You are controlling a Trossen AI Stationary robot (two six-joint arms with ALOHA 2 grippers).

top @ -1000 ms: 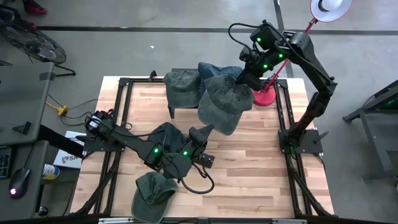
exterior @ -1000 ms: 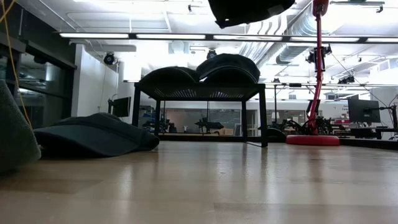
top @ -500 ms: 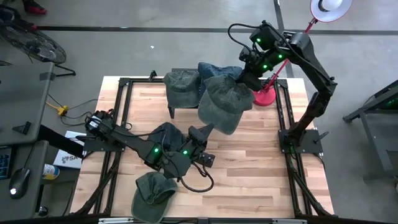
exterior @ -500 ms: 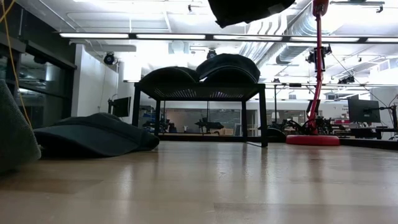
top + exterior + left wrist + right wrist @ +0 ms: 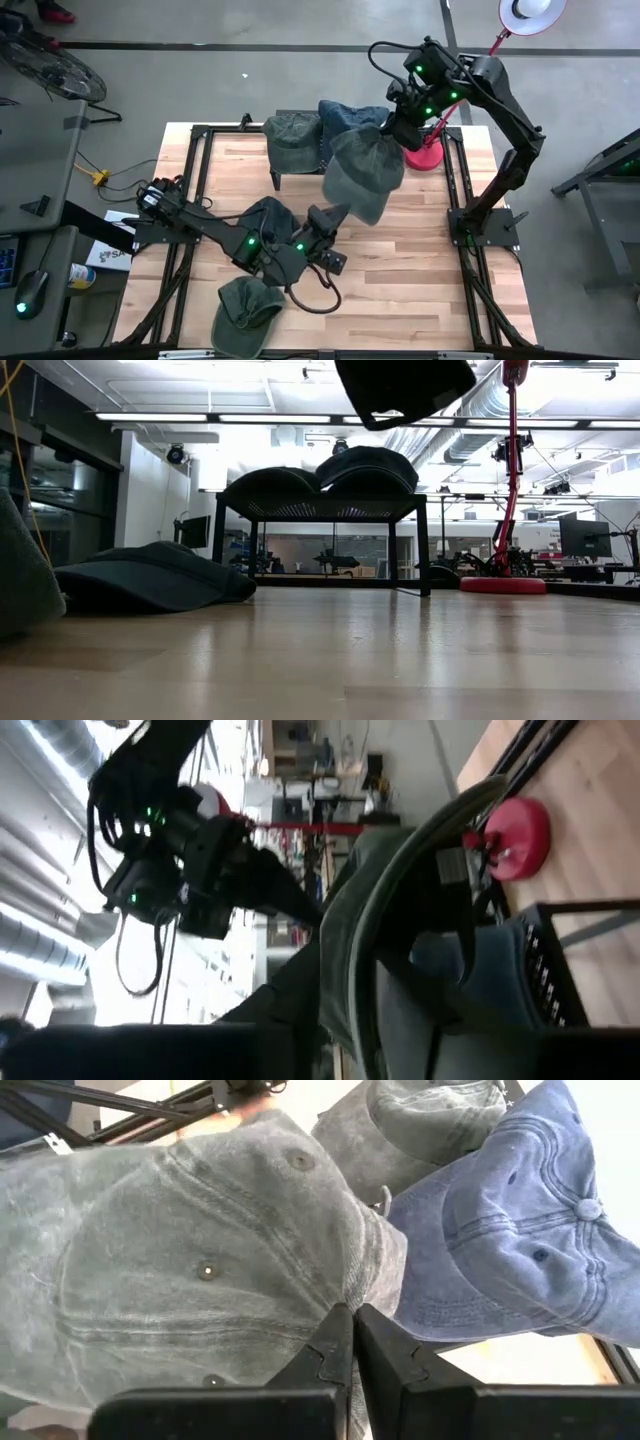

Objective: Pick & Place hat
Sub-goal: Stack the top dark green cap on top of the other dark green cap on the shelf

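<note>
Your right gripper's fingers are pinched together on the edge of the grey-green hat, a thin grip that lets the crown hang free below the right gripper and clear of the small black rack. From that pinch the hat droops forward over the table, high above the wood (the low view catches only its dark underside). Just beside it, on the rack, sit a blue hat and another grey hat. Your left gripper waits high above mid-table; I cannot tell how its fingers stand.
</note>
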